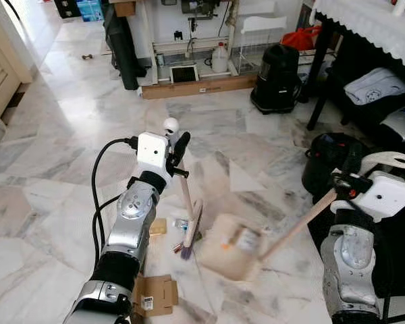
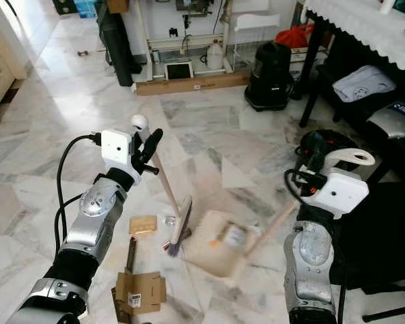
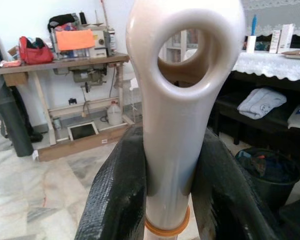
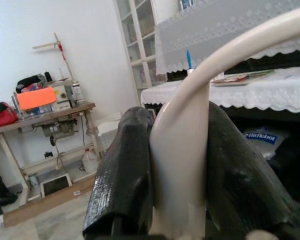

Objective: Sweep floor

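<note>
Marble floor (image 1: 67,121) holds scraps: left gripper (image 3: 170,190) pinches the brush (image 1: 191,233), right gripper (image 4: 180,200) pinches the dustpan (image 1: 233,253) handle (pan blurred). Sweeping underway; next, push scraps (image 1: 180,223) panward.

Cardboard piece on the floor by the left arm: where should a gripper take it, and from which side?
Grip the cardboard piece at a raised flap edge, coming straight down from above. It lies nearly flat on the marble floor, so only a lifted edge gives the fingers purchase. Both grippers are occupied: left gripper holds the brush, right gripper the dustpan.
</note>
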You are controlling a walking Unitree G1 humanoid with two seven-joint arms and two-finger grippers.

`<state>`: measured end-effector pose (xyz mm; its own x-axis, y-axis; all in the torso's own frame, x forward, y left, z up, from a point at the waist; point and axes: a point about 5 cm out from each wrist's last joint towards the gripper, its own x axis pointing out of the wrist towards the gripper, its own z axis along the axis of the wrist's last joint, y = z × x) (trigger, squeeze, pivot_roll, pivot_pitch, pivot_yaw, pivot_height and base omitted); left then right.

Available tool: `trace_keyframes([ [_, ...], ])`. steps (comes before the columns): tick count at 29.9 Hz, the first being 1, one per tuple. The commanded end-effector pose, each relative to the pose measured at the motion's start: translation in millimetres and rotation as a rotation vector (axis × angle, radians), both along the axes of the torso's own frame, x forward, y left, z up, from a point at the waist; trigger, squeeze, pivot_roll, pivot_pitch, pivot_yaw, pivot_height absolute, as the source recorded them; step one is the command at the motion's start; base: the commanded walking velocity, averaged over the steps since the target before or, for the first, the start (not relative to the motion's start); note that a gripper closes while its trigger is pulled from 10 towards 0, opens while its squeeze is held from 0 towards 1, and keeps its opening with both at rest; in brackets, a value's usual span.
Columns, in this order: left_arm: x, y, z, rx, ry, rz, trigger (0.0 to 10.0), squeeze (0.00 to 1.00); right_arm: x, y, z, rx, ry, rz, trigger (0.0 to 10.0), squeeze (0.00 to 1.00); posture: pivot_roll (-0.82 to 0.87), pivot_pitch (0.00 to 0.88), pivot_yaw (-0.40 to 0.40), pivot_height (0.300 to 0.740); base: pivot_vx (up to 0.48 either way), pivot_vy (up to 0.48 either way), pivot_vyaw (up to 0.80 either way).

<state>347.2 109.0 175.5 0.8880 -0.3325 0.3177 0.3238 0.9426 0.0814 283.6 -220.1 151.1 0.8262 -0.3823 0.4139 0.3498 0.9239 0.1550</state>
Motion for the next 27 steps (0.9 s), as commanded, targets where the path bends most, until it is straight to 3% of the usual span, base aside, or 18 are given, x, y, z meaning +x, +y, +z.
trace_keyframes([
  [1, 1.2, 4.2, 11.7, 0.005, -0.063, 0.019, 10.0, 0.0, -0.3, -4.2, 16.7, -0.005, -0.071, -0.008, 10.0, 0.0, 0.08, 0.034, 0.029, 0.74, 0.0, 0.0, 0.0],
  [21, 1.6, 9.0, 15.7, 0.016, -0.093, 0.068, 10.0, 0.0, -3.2, -3.0, 9.9, -0.054, -0.019, 0.006, 10.0, 0.0, 0.05, 0.022, 0.037, 0.74, 0.0, 0.0, 0.0],
  [27, 1.7, 14.0, 8.2, 0.023, -0.072, 0.09, 10.0, 0.0, -3.4, -0.2, 5.7, -0.059, -0.002, 0.013, 10.0, 0.0, 0.05, 0.006, 0.039, 0.74, 0.0, 0.0, 0.8],
])
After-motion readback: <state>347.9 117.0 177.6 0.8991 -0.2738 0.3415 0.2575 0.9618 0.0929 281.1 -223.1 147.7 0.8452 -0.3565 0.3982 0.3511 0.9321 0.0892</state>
